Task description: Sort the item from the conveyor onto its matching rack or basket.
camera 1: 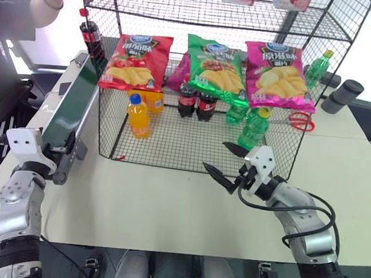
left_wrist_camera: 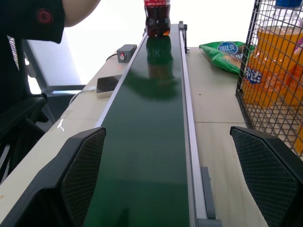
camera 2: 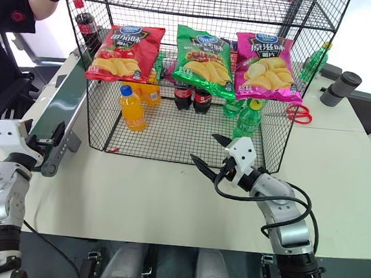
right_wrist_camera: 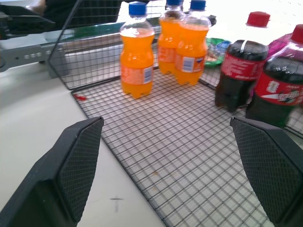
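Chinese characters reading 原滋味 stand on the pink crisp bag (camera 2: 267,67) hanging on the wire rack (camera 2: 172,144), beyond the right hand (camera 2: 211,154). The red crisp bag (camera 2: 123,52) and green crisp bag (camera 2: 202,54) beside it carry blue oval brand badges with Chinese lettering too small to read. White script on the red labels of the cola bottles (right_wrist_camera: 277,87) ahead of that hand is blurred. A small green packet (left_wrist_camera: 226,53) shows partly legible white letters.
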